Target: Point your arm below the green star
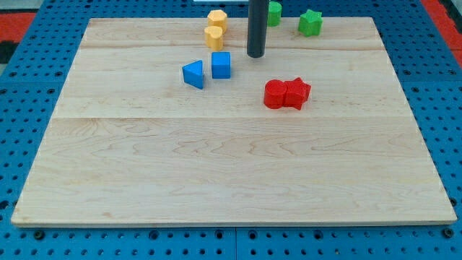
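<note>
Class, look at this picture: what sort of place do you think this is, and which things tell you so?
Probably a robot lab bench. A wooden board lies on a blue pegboard table, small coloured blocks such as the green star are scattered on it, and my tip rests beside the blue cube.
</note>
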Controlling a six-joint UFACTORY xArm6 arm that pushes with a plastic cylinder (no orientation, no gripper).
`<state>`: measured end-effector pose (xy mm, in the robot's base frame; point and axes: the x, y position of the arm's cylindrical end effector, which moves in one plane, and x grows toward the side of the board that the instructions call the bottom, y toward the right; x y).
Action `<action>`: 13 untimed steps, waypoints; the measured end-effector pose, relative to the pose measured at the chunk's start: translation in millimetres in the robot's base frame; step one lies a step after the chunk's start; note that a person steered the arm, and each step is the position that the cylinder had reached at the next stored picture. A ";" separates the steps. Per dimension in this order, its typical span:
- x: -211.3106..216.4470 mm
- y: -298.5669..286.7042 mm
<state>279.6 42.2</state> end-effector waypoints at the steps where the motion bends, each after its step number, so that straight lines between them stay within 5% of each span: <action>1: -44.6 0.0; 2: -80.2 -0.5; 4: -86.0 -2.4; 9: 21.3 91.1; 10: 14.6 143.5; 13: -14.8 180.6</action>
<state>264.8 222.8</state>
